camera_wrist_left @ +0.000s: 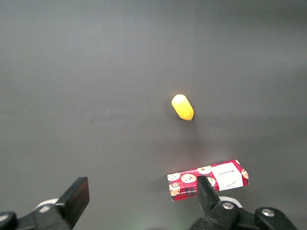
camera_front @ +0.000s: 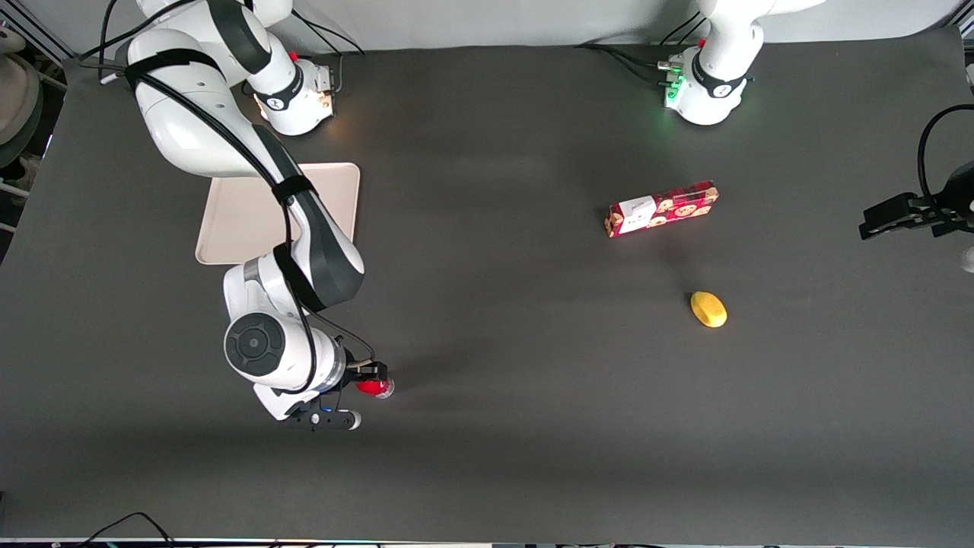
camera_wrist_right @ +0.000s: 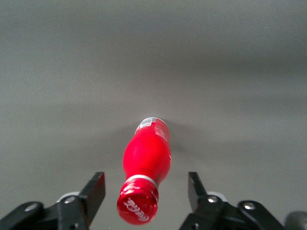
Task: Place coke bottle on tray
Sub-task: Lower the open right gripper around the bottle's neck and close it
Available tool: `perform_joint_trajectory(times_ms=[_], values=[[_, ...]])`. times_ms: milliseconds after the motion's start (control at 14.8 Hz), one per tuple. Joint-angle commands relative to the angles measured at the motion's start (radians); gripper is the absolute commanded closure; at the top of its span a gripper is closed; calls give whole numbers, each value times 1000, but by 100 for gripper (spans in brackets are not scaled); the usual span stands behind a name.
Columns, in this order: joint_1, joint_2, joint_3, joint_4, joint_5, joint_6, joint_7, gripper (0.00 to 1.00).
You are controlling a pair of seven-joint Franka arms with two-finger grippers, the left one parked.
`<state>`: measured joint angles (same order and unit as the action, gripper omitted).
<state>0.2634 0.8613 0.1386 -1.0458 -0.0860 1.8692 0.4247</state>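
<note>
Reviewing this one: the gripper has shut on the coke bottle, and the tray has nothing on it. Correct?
Not quite. The right wrist view shows the gripper open, its fingers apart on either side of the coke bottle. The tray indeed has nothing on it.

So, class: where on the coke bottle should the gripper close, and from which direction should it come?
Probably just below the cap, from straight above. The coke bottle stands upright on the table, cap up, its slim neck already between the open fingers of the gripper, which hangs over it. Nothing crowds it, so a straight descent looks workable.

Yellow oval object (camera_wrist_left: 183,107) on dark table (camera_wrist_left: 86,86), red cookie box (camera_wrist_left: 209,179) nearby
</note>
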Motion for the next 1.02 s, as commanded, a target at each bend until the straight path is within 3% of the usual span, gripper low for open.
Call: perform_joint_trajectory(times_ms=[0, 203, 338, 406, 947], values=[[-1, 21, 4, 30, -11, 8, 3, 35], [-1, 21, 4, 30, -11, 10, 3, 64], [-1, 21, 4, 30, -9, 10, 5, 95], [-1, 21, 4, 30, -9, 10, 5, 100], [-1, -74, 15, 32, 0, -80, 17, 100]])
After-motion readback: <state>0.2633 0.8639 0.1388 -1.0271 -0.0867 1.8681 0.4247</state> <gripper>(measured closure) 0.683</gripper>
